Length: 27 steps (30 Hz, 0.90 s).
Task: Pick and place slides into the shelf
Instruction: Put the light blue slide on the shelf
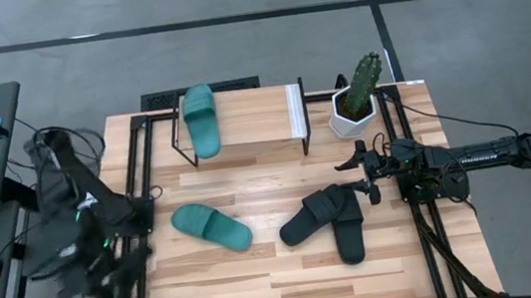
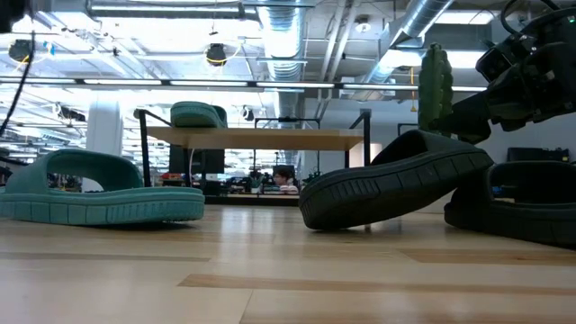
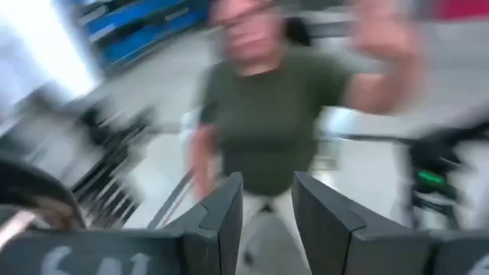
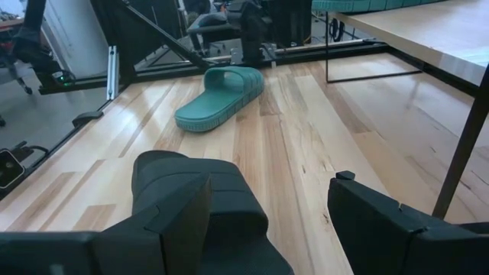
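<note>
one teal-green rubber slide (image 1: 201, 119) lies on the low wood-topped shelf (image 1: 252, 118), left end. second teal slide (image 1: 211, 225) is on the wooden surface (image 1: 260, 280), left of the black rubber pair (image 1: 327, 221), which overlap. right gripper (image 1: 366, 168) hovers just beside the black pair, fingers open, empty. left gripper (image 3: 266, 221) off the left edge, fingers slightly apart, facing a blurred person (image 3: 267, 114). no readable writing.
</note>
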{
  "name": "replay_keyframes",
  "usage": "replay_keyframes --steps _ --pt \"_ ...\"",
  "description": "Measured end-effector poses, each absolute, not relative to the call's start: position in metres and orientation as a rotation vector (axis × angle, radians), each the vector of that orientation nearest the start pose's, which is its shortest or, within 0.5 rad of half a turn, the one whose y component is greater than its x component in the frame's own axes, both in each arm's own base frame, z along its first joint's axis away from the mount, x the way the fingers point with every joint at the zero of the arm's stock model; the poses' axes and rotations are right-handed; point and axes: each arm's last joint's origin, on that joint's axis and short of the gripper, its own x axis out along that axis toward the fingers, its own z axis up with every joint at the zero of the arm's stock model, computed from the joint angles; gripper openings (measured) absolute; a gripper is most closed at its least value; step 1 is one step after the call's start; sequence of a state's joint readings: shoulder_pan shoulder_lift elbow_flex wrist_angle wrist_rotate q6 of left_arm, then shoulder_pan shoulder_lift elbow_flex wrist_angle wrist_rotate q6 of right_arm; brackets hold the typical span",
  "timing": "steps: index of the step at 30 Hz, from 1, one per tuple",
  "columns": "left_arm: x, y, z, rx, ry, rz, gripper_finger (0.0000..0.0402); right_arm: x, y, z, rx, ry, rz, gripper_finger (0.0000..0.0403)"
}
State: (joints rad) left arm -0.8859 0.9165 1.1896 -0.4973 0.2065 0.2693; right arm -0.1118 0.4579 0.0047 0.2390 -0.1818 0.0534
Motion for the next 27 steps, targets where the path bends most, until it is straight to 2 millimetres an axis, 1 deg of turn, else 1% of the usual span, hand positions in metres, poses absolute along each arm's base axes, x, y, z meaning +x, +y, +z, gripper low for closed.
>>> replay_keyframes --steps 2,5,7,8,10,14,17,22,25,27 --pt "0.115 -0.119 0.414 0.246 0.175 -0.896 0.0104 0.124 -0.009 0.146 0.084 0.214 0.064 0.0249" --pt "0.130 -0.093 0.405 0.160 0.329 -0.499 0.0104 0.124 -0.009 0.147 0.084 0.213 0.064 0.0249" --pt "0.136 -0.079 0.394 0.158 0.442 -0.309 0.0104 0.124 -0.009 0.146 0.084 0.213 0.064 0.0249" --pt "0.140 -0.075 0.389 0.164 0.492 -0.249 0.0104 0.124 -0.009 0.146 0.084 0.213 0.064 0.0249" --pt "0.149 -0.070 0.380 0.193 0.580 -0.174 0.0104 0.124 -0.009 0.146 0.084 0.214 0.064 0.0249" --pt "0.169 -0.070 0.360 0.270 0.737 -0.090 0.0104 0.124 -0.009 0.146 0.085 0.213 0.064 0.0249" --pt "0.186 -0.072 0.336 0.371 0.926 -0.017 0.0104 0.124 -0.009 0.146 0.084 0.214 0.064 0.0249" --pt "0.202 -0.078 0.301 0.524 1.225 0.031 0.0104 0.124 -0.009 0.146 0.084 0.214 0.064 0.0249" --pt "0.209 -0.081 0.284 0.484 1.364 0.097 0.0104 0.124 -0.009 0.146 0.085 0.214 0.064 0.0249" --pt "0.216 -0.085 0.273 0.416 1.419 0.151 0.0104 0.124 -0.009 0.146 0.084 0.213 0.064 0.0249"
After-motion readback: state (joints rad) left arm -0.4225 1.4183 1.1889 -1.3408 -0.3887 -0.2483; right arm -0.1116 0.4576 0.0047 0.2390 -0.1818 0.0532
